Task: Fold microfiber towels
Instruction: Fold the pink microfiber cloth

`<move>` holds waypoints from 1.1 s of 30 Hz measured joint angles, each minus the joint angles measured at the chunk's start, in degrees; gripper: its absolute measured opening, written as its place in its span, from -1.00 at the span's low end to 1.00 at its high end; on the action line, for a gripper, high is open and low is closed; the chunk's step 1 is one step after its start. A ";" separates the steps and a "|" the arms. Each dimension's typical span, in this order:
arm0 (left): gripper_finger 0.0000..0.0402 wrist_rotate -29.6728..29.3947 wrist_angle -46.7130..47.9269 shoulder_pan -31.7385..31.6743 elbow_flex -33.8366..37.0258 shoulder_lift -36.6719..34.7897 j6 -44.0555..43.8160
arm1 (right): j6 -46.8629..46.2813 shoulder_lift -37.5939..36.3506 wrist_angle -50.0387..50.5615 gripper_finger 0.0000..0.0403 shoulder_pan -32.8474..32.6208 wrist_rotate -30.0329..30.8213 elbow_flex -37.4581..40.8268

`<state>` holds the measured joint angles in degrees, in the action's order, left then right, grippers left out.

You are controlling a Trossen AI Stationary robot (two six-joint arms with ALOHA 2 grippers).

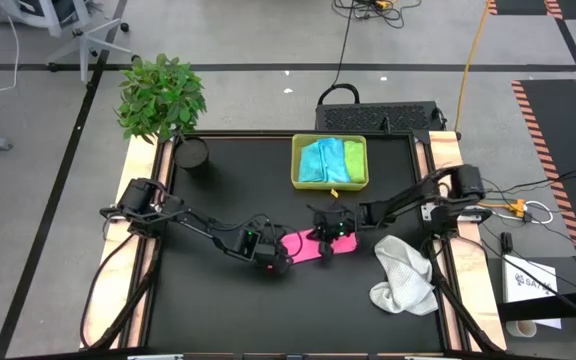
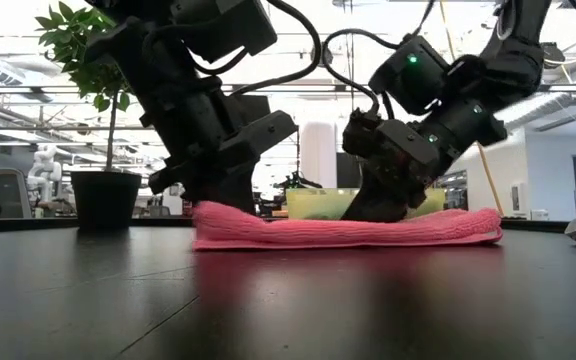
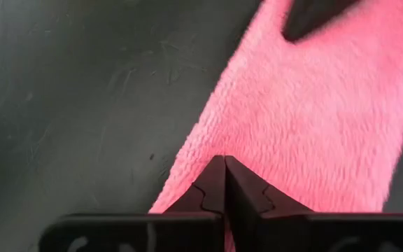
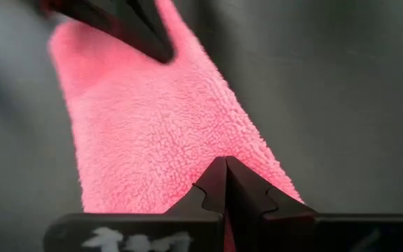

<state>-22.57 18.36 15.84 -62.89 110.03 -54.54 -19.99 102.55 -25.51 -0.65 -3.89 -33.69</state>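
On the dark surface (image 1: 218,300), the left gripper (image 1: 280,262) and right gripper (image 1: 325,243), both pressed together, pinch one folded pink towel (image 1: 303,246), partly hidden beneath them. Two towels fill the tray (image 1: 296,165); one white towel (image 1: 405,272) lies rightmost.

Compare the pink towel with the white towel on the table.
The pink towel lies flat as a folded strip; the white towel sits crumpled in a heap. Both grippers, left and right, press on the pink towel; nothing touches the white towel. Both are soft cloths outside the tray.
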 joint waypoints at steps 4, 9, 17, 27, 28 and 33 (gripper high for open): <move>-0.97 -0.02 -0.22 -0.04 -0.07 0.03 0.35 | 4.37 -4.39 10.91 -1.00 2.30 0.03 0.00; -0.91 0.00 0.57 0.00 -0.04 0.05 0.37 | 6.05 -11.49 17.37 -1.00 4.70 0.69 0.11; -0.96 0.25 1.30 0.04 0.00 0.05 0.37 | 5.69 -23.44 19.25 -1.00 6.01 1.74 0.31; -0.87 0.09 -11.86 0.04 0.07 -4.11 2.50 | 4.51 -23.73 20.95 -1.00 5.93 1.21 0.33; -0.87 -0.12 -14.70 0.04 0.13 -4.34 3.95 | 4.17 -23.25 20.75 -1.00 5.93 1.04 0.33; -0.87 0.07 -29.08 -0.31 -0.07 -3.10 10.34 | 3.85 -21.72 20.15 -1.00 5.77 1.01 0.31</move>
<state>-22.49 -10.73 15.52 -62.97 106.94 -44.21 -16.14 80.84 -5.36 5.13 -2.88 -33.39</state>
